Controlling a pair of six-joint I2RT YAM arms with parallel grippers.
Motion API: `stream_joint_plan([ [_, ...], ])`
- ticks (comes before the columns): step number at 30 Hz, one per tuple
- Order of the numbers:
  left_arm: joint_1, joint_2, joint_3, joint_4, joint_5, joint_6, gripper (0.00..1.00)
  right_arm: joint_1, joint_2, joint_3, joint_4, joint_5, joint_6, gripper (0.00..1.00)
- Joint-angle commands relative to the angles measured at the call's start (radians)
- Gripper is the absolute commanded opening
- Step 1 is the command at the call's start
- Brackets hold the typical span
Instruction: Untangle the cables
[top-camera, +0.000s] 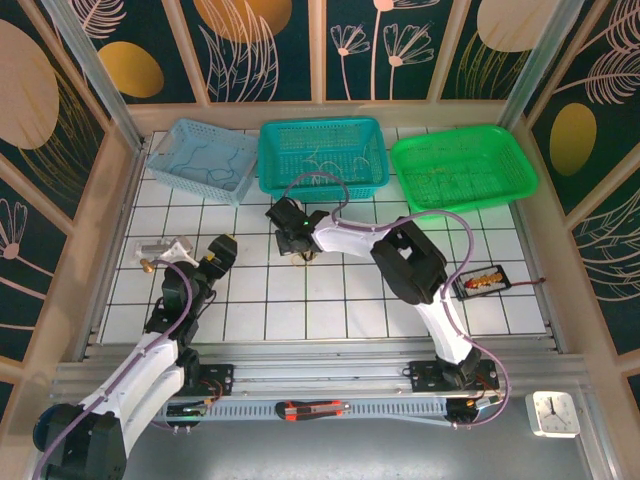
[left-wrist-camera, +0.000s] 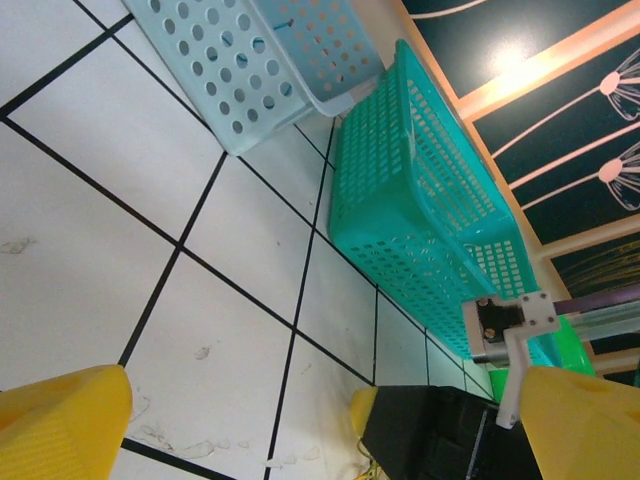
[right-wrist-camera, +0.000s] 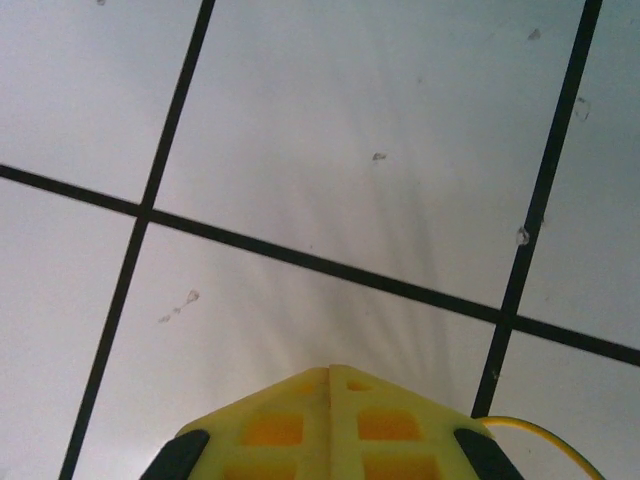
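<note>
Right gripper (top-camera: 302, 247) clenched, left gripper (left-wrist-camera: 320, 425) released, over the tiled surface (top-camera: 250, 300).
From above, the right one hangs near a teal basket (top-camera: 322, 155); left wrist: 2 yellow fingers (left-wrist-camera: 60, 420) spread wide; right wrist: a yellow cable (right-wrist-camera: 545, 431) curls beside the shut tips.

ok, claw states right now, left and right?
Left claw: open, empty.
Right claw: shut; yellow wire beside it, grip on it cannot be told.

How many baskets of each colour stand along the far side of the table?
light blue basket: 1
teal basket: 1
green basket: 1
Total: 3
</note>
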Motion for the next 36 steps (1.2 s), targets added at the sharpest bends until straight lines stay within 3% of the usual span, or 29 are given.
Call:
stream_joint_plan([
  [1,-0.002,-0.01,0.007,0.034,0.051,0.053,0.99,-0.019,-0.166,-0.037,0.075,-0.083,-0.012,0.0],
  [10,-0.002,0.113,0.043,0.174,0.229,0.174,0.99,-0.102,-0.423,-0.198,0.218,-0.283,0.048,0.0],
  [20,-0.024,0.223,0.083,0.262,0.367,0.309,0.99,-0.179,-0.577,-0.327,0.327,-0.465,0.121,0.0],
  [36,-0.353,0.557,0.272,0.281,0.279,0.589,0.97,-0.161,-0.633,-0.38,0.348,-0.517,0.147,0.0],
])
